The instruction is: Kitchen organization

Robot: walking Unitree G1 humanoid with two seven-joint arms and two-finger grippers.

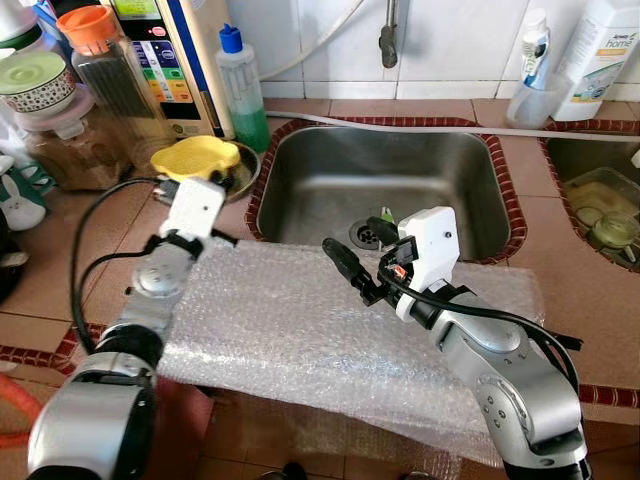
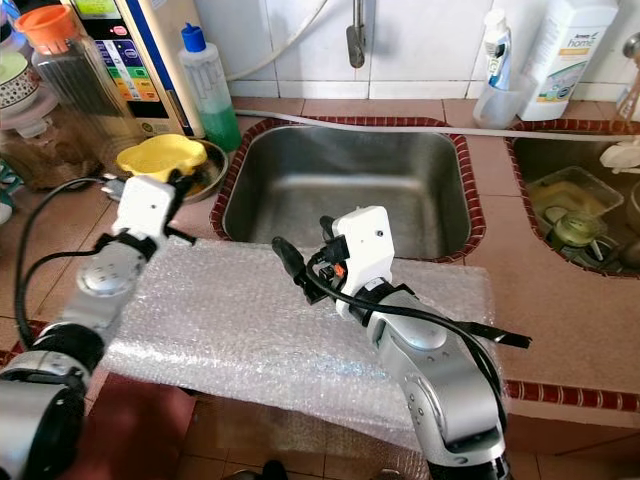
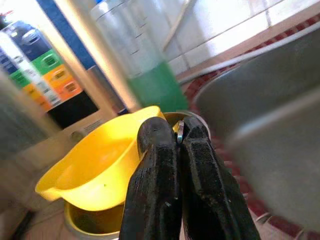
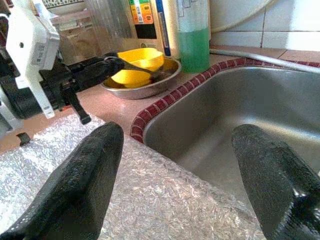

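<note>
At the far left of the tabletop (image 1: 45, 270) stand some jars (image 1: 60, 120), one with an orange lid (image 1: 88, 25). Just right of them, at about 11 o'clock, a bottle (image 1: 243, 90) with a blue cap holds green liquid.

In front of the bottle sits a metal dish (image 4: 145, 85) with a yellow bowl (image 1: 195, 157) in it. The left gripper (image 4: 116, 64) is above that dish. Its two black fingers (image 3: 155, 190) are pressed tight together and pinch a thin metal utensil between their tips. The yellow bowl is right beside them.

A sheet of bubble wrap (image 1: 290, 330) lies flat across the front of the tabletop, at 6 o'clock, from the left arm over to the right arm. Its far edge hangs a little over the near rim of the sink (image 1: 380, 185).

The sink is in the middle, at 12 o'clock, with a drain (image 1: 363, 233) near its front wall and a tap (image 1: 388, 35) above it.

The right gripper (image 1: 362, 248) hangs over the bubble wrap by the sink's near edge. Its fingers (image 4: 80, 185) are spread wide and hold nothing.

At 1 o'clock stand a small tube (image 1: 533, 55) and a white bottle (image 1: 600, 55). A second basin (image 1: 600, 200) at the far right holds a tub (image 1: 600, 205).
</note>
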